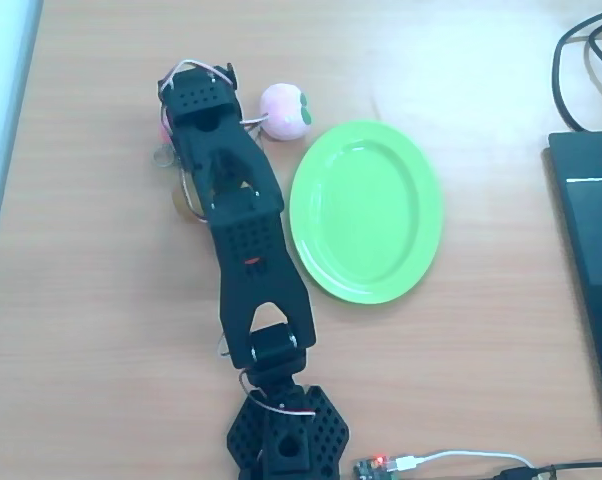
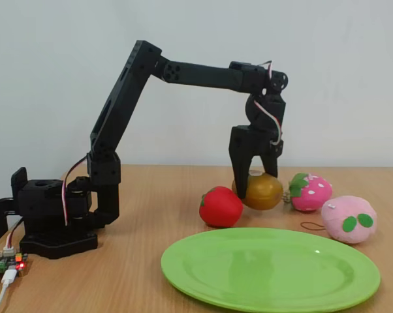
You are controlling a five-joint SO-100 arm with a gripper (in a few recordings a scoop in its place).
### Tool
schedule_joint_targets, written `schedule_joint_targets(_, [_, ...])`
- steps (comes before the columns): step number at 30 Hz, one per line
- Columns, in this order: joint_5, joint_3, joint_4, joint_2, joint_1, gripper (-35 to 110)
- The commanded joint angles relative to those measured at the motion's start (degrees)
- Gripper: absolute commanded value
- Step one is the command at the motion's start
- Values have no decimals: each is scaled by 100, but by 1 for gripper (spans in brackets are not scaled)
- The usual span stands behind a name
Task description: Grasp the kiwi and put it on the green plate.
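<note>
An olive-brown oval kiwi (image 2: 262, 191) sits between the gripper's (image 2: 249, 188) fingers on the table, beside the bare green plate (image 2: 270, 272).

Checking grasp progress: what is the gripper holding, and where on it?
Cannot be told. The black two-finger gripper straddles the top of the olive-brown oval toy kiwi, which sits on the table.
</note>
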Motion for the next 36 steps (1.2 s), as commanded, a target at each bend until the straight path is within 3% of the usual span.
schedule_joint_targets(1, [-97,-264,79,483,114,31])
schedule_joint_targets(17, [-97,-378,79,1239,1494,32])
schedule_joint_targets(36, [-422,940,53,1758,3788,34])
